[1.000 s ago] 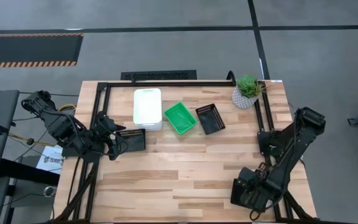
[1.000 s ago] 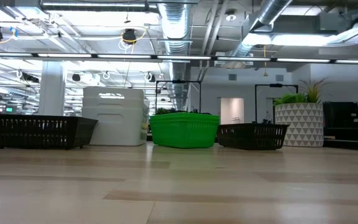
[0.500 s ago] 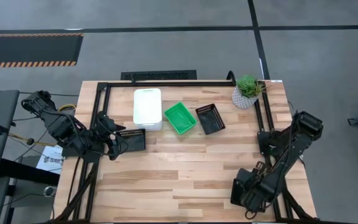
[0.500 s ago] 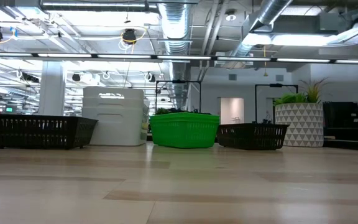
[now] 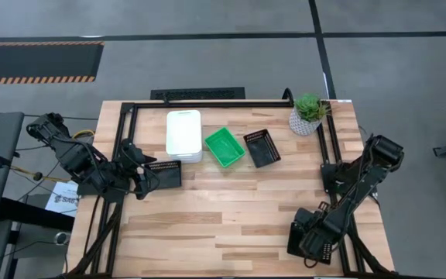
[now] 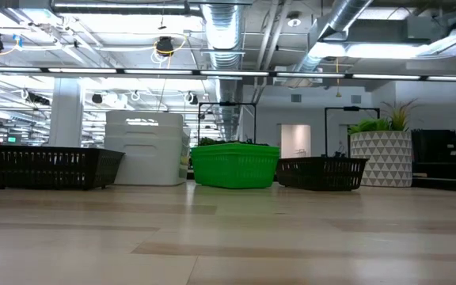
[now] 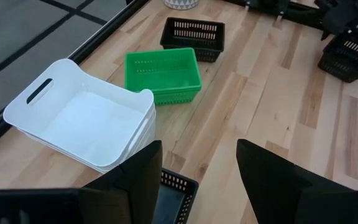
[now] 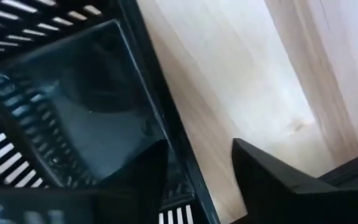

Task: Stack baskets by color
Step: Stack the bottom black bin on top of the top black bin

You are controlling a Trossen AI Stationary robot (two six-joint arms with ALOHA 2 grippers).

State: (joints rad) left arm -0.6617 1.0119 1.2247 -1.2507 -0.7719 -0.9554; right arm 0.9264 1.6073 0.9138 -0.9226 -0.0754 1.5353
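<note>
While the right gripper (image 8: 194, 177) straddles one wall of a black basket (image 8: 73, 112), its fingers are seen apart

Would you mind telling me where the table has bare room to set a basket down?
The widest bare wood is the table middle and near edge, bordered by the left gripper with its black basket and the right gripper over another black basket. The far strip is crowded: white baskets, green basket, black mesh basket, potted plant.
</note>
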